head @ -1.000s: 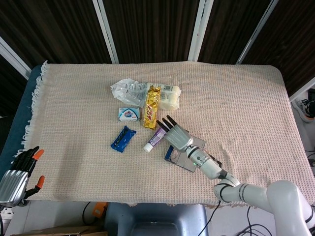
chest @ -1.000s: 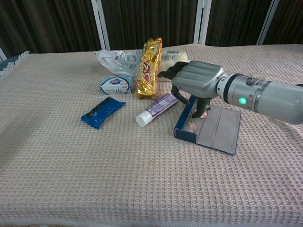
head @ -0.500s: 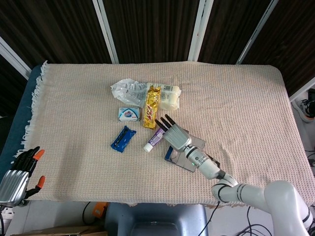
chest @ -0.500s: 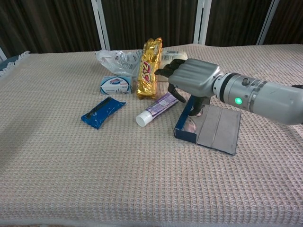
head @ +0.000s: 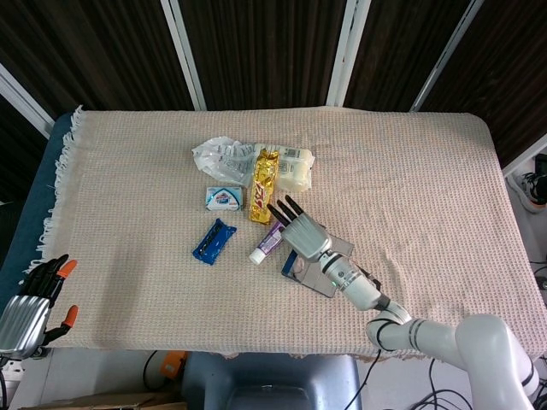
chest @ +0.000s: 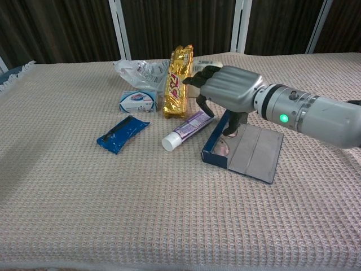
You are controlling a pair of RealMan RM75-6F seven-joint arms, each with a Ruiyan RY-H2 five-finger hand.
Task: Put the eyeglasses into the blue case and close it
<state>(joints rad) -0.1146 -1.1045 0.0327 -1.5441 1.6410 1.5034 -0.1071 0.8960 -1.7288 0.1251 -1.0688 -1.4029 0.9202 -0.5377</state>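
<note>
The blue case [chest: 212, 153] lies open on the cloth, its grey lid [chest: 255, 153] folded out flat to the right. Eyeglasses [chest: 225, 148] lie inside it, partly hidden by the case wall. My right hand [chest: 228, 90] hovers over the case's far end with its fingers stretched forward and its thumb reaching down into the case beside the glasses. From the head view the right hand [head: 303, 235] covers most of the case [head: 290, 266]. My left hand [head: 30, 303] hangs off the table's near left corner, holding nothing.
A toothpaste tube [chest: 186, 129] lies just left of the case. Behind it stand a gold snack pack [chest: 179, 82], a white-blue box [chest: 138, 101] and a clear plastic bag [chest: 141, 70]. A blue wrapper [chest: 122, 134] lies further left.
My right hand has shifted a little left and forward. The open case slid left with it, toward the toothpaste tube. The left hand has not moved.
</note>
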